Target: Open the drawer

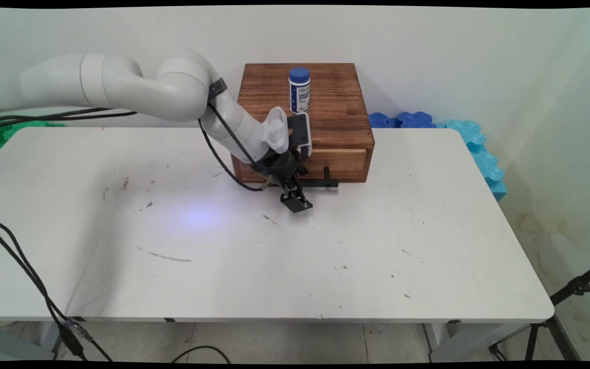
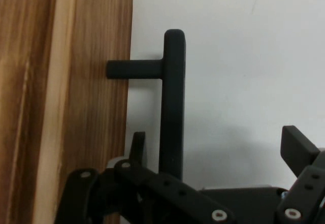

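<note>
While my arm reaches in low across the white table (image 1: 325,256), my gripper (image 1: 295,197) hangs just in front of the wooden drawer box (image 1: 325,102), at the black bar handle (image 1: 325,182) on its drawer front (image 1: 343,163). Behind and above my gripper, a white bottle with a blue cap (image 1: 299,90) stands upright on the box's top. From this main view my fingers' spread is hard to judge.

Looking along my hand, the handle (image 2: 172,102) runs up the middle, joined to the drawer front (image 2: 61,102) by a short post (image 2: 134,69). My gripper (image 2: 218,153) is spread wide: one finger (image 2: 138,145) sits in the gap between handle and wood, the other fingertip (image 2: 299,150) stands well off on the far side. The bar lies between them, seemingly untouched.
</note>
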Available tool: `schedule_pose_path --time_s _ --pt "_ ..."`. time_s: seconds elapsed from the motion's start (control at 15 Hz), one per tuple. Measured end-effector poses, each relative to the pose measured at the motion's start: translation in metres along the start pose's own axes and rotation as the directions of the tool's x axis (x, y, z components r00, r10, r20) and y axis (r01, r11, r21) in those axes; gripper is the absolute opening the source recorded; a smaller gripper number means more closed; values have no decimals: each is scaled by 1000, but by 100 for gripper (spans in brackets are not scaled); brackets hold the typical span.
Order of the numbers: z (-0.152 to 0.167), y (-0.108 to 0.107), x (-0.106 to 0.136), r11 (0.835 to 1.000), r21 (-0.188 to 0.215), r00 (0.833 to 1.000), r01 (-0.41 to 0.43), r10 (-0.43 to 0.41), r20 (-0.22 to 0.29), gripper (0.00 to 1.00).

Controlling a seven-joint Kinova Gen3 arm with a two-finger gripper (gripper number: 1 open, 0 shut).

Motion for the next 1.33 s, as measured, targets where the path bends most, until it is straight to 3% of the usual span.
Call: schedule_pose_path --time_s 0.73,1.33 --pt "16 4 -2 1000 2 1000 4 -4 22 100" --pt "13 27 -6 1000 -29 999 7 -6 33 100"
